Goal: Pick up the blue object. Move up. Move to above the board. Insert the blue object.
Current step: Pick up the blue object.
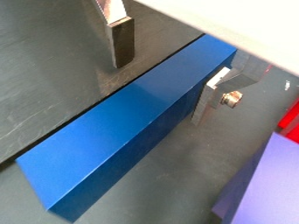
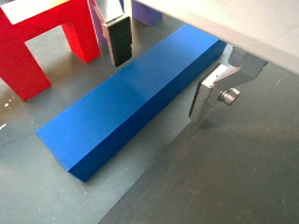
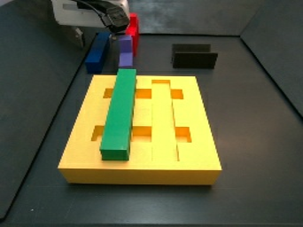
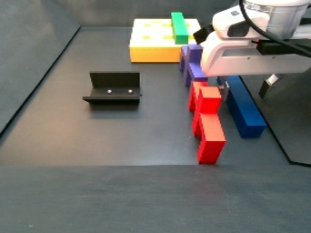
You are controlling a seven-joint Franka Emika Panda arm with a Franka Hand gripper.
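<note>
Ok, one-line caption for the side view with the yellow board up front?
Gripper at the blue bar behind the yellow board, green bar already seated.

The dark floor (image 4: pixel 109 136) is being occupied by the yellow board (image 3: pixel 142 160), the blue bar (image 4: pixel 249 109), a purple block (image 4: pixel 192 65), a red piece (image 4: pixel 209 123) and the black fixture (image 4: pixel 113 88). The gripper (image 2: pixel 170 70) is being held astride the blue bar's middle.
</note>
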